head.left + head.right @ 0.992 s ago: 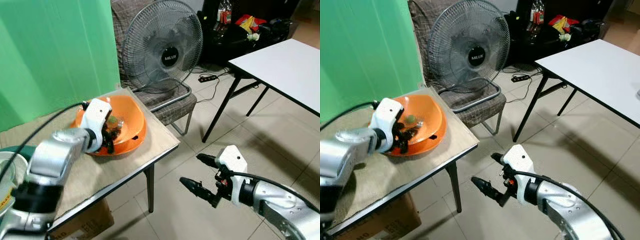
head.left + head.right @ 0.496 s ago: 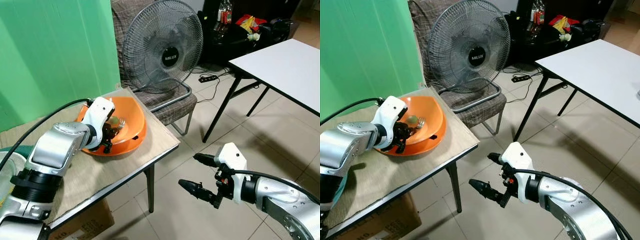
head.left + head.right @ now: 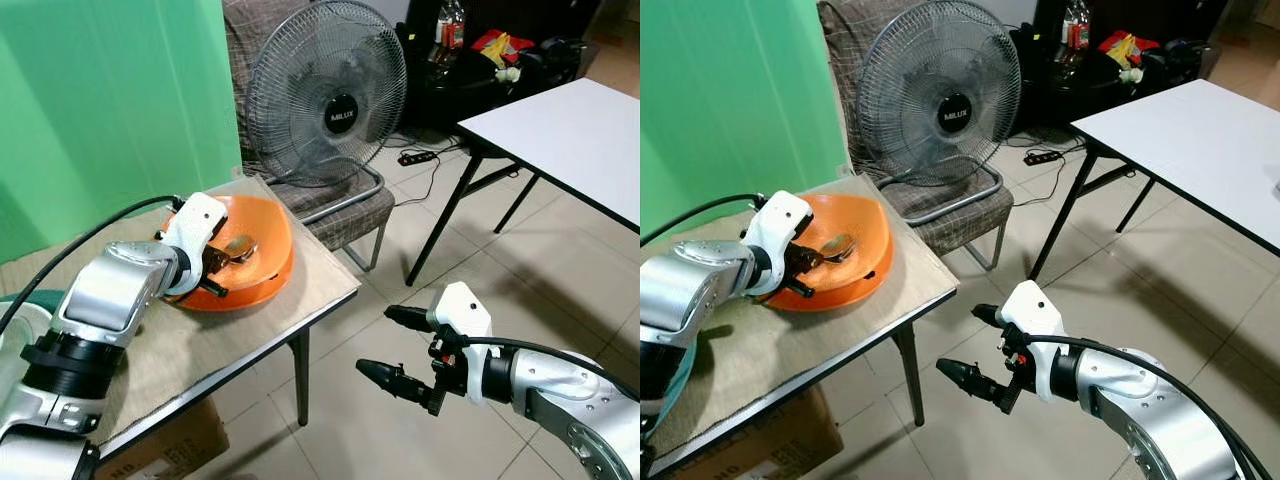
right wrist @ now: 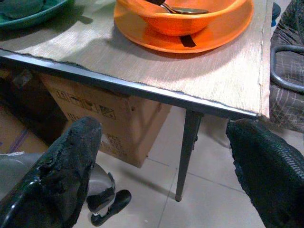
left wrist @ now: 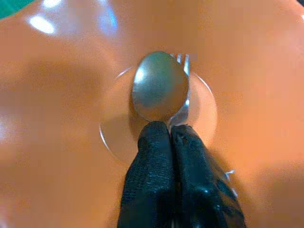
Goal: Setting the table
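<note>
An orange bowl (image 3: 262, 257) stands on an orange plate (image 4: 216, 37) at the far corner of the mat-covered table (image 3: 290, 310). Inside the bowl my left gripper (image 3: 218, 258) is shut on the handles of a metal spoon (image 5: 159, 86) and a fork (image 5: 183, 59) that lies under it. The spoon's head points across the bowl and sits just above its bottom. My right gripper (image 3: 378, 342) is open over the tiled floor, right of the table and higher than its top, with nothing between its fingers (image 4: 61, 166).
A standing fan (image 3: 325, 92) rests on a checked chair (image 3: 345, 205) right behind the table corner. A white table (image 3: 565, 130) stands to the right. A green dish (image 4: 28, 14) lies at the table's left. A cardboard box (image 4: 104, 111) sits under the table.
My left gripper has closed on the spoon and fork. The bowl sits as before. The right arm has barely shifted.
</note>
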Available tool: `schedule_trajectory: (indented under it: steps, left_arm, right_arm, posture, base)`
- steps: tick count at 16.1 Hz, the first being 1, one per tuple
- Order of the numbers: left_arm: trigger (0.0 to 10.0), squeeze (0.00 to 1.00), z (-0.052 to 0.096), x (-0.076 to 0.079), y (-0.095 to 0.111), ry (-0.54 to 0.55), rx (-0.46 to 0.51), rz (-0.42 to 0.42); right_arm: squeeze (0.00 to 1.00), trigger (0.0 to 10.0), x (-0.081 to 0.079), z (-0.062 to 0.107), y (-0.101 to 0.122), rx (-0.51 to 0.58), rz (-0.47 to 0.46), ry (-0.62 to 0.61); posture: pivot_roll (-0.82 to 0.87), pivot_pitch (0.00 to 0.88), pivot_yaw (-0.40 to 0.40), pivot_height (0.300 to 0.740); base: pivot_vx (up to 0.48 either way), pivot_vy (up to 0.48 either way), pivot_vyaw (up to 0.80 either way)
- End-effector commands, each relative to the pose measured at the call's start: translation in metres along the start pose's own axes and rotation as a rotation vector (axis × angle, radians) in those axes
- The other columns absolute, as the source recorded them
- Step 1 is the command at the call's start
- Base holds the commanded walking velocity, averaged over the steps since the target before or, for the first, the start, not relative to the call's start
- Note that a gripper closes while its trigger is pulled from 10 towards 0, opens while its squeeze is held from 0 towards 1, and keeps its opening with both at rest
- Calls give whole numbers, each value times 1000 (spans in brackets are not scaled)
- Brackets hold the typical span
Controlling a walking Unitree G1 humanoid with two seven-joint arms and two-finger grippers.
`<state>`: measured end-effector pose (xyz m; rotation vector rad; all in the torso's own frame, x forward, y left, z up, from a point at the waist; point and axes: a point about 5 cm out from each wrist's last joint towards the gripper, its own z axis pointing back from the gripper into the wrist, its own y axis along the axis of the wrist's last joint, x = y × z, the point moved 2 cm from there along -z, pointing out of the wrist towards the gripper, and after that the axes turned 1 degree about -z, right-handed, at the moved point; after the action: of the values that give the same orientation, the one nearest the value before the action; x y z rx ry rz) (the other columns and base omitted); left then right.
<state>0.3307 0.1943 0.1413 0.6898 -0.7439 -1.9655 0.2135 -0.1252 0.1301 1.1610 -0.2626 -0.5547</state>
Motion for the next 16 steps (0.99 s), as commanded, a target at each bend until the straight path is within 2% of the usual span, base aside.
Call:
schedule_trajectory:
  steps: [1, 6, 10, 14, 15, 16]
  left_arm:
    - [0, 0, -2, -1, -1, 5, -4, 15]
    - [0, 0, -2, -8, 9, 46, 60, 55]
    - [0, 0, 10, -17, 37, 61, 231, 97]
    - [0, 0, 15, -14, 47, 39, 308, 89]
    - [4078, 0, 13, -12, 44, 50, 296, 39]
    - [10000, 1000, 12, -8, 38, 33, 284, 44]
  right_arm:
    - [0, 10000, 1, 0, 1, -3, 7, 5]
    - [0, 10000, 4, -1, 1, 2, 12, -19]
    - [0, 10000, 9, -1, 3, 21, 20, -66]
    - [0, 10000, 8, -3, 6, 44, 22, -77]
    - [0, 10000, 7, -3, 6, 47, 22, -74]
    - [0, 10000, 4, -5, 6, 53, 15, -79]
  posture:
    - [18, 0, -35, 740]
    - [19, 0, -35, 740]
    - [22, 0, -37, 740]
    - [22, 0, -35, 740]
    - [22, 0, -34, 740]
    - [18, 0, -32, 740]
  base:
    - [0, 0, 0]
    - [0, 0, 0]
    - [0, 0, 0]
    - [0, 0, 0]
    - [0, 0, 0]
    - [0, 0, 0]
